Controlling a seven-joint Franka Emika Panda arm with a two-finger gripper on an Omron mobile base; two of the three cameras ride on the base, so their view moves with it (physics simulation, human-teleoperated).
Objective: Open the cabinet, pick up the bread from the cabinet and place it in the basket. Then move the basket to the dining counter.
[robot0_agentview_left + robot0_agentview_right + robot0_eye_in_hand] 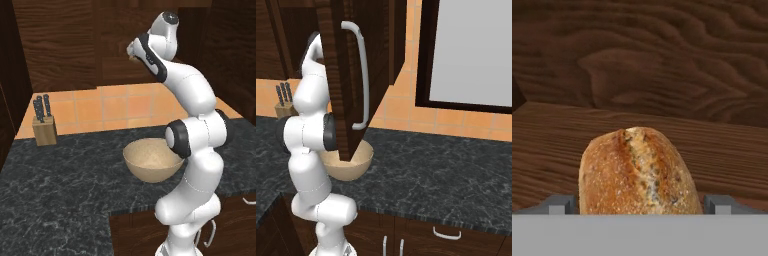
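Note:
A crusty brown bread loaf [639, 172] lies on the wooden shelf [547, 150] inside the dark wood cabinet. My gripper [640, 205] is open and straddles the loaf, with one fingertip [562, 205] close beside it on the left and the other on the right. From the left base view the arm reaches up, the gripper [132, 51] pushed into the cabinet opening. The cabinet door [338, 75] stands swung open, its silver bar handle [362, 75] facing the camera and hiding the hand. The tan basket [152, 161] [351, 167] sits on the counter below, right in front of the arm.
The black speckled counter [60, 185] [431, 165] runs under the cabinet. A wooden knife block [44, 127] [281, 105] stands at the back left against the orange tiles. A dark-framed pale panel [471, 50] is on the right wall. Low drawers [446, 234] sit under the counter.

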